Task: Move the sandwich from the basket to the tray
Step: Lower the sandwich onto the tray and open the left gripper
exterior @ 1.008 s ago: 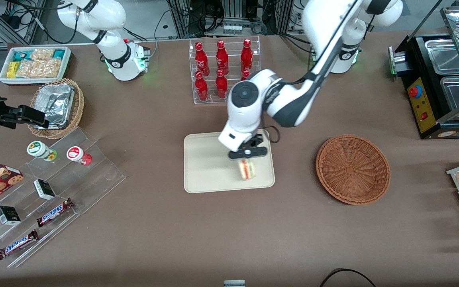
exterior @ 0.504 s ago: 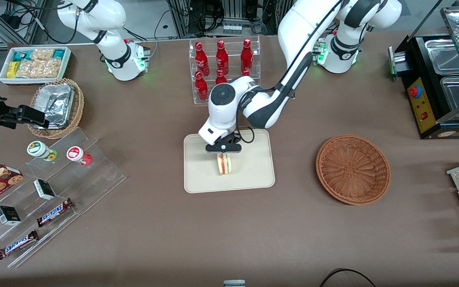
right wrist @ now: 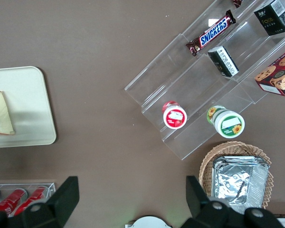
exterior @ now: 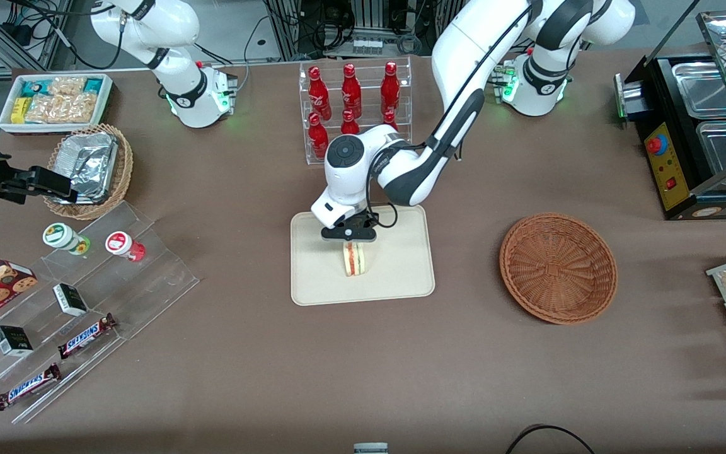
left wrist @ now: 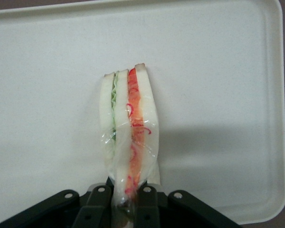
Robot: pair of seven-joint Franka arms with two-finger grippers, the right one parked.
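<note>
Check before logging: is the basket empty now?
Empty: the basket shows bare weave; the gripper holds the sandwich over the tray.

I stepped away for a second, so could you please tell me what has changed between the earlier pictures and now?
The pincer carried the sandwich across the tray toward the parked arm's end, from the tray's basket-side edge to about its middle, and remains shut on it. The basket stayed empty and in place.

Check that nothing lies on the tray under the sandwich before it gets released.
Nothing visible does. The gripper holds the sandwich over the tray, whose surface around it is bare; the basket sits apart.
</note>
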